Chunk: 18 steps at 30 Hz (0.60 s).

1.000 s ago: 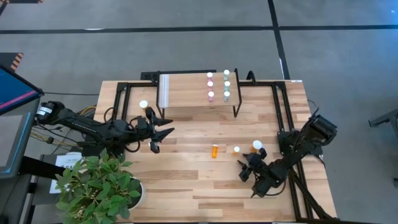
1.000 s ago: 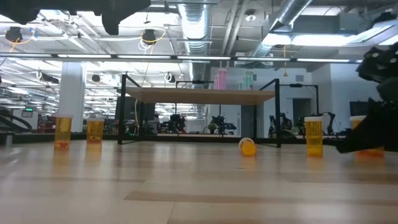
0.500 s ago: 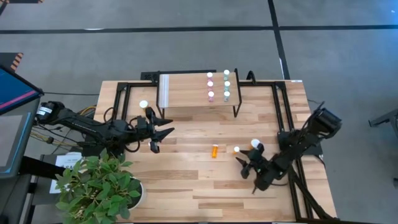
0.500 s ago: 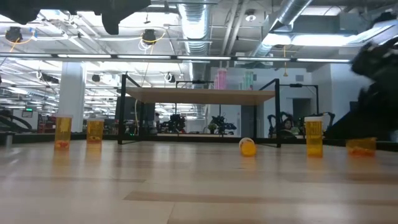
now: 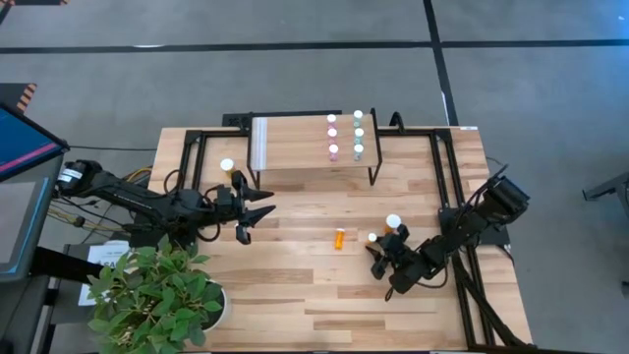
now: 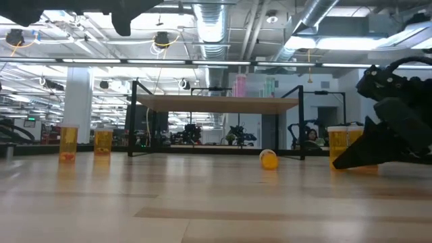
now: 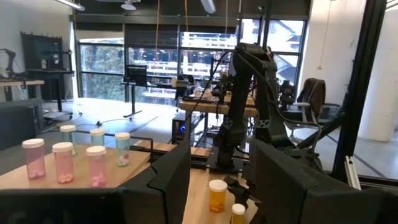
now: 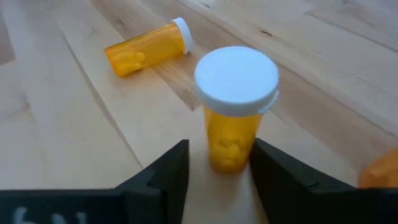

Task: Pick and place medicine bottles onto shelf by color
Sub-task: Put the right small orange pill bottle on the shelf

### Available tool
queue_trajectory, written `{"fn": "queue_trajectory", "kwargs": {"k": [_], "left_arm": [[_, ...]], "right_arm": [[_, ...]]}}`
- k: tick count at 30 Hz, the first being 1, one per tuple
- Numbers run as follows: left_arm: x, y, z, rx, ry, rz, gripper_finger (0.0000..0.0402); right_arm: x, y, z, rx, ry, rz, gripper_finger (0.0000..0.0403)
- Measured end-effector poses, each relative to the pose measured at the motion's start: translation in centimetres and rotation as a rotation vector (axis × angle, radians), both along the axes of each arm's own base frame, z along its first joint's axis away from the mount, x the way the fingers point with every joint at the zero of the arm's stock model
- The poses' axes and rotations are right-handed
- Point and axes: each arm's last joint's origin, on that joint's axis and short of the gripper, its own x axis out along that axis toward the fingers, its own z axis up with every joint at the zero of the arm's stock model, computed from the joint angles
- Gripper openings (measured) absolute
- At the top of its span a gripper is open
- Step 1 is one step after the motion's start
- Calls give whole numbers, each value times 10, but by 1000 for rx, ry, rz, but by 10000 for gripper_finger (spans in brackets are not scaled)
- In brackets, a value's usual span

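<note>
Six bottles (image 5: 345, 135) already stand on the shelf (image 5: 295, 147), pink in one row and pale green in the next, so only the orange ones are left down on the bench (image 5: 295, 285). What is new is on the right. The right end effector (image 8: 221, 149) is sliding in from the bench's right edge toward the middle, and its fingers are drawing closer together. In its own camera an upright orange bottle (image 8: 236, 118) now sits between the two fingers (image 8: 165, 174). They are apart on either side of its base, one perhaps brushing it, and I see no firm clamp yet. That bottle stands on the bench at the front right. A second orange bottle (image 8: 146, 50) lies on its side just beyond it.

My reading is that the orange sorting is starting and the grasp is about to close. The bottle should then go to a free stretch of shelf beside the pink row.

The left end effector (image 5: 263, 208) waits near the shelf's left front leg, fingers apart and holding nothing.
</note>
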Motion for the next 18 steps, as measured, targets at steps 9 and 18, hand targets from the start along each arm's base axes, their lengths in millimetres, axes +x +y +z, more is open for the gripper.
{"fn": "queue_trajectory", "kwargs": {"k": [9, 18], "left_arm": [[1, -1, -3, -21, 31, -45, 153], [6, 3, -9, -128, 113, -127, 153]], "right_arm": [[1, 3, 2, 12, -21, 17, 94], [25, 19, 34, -21, -95, 140, 98]]}}
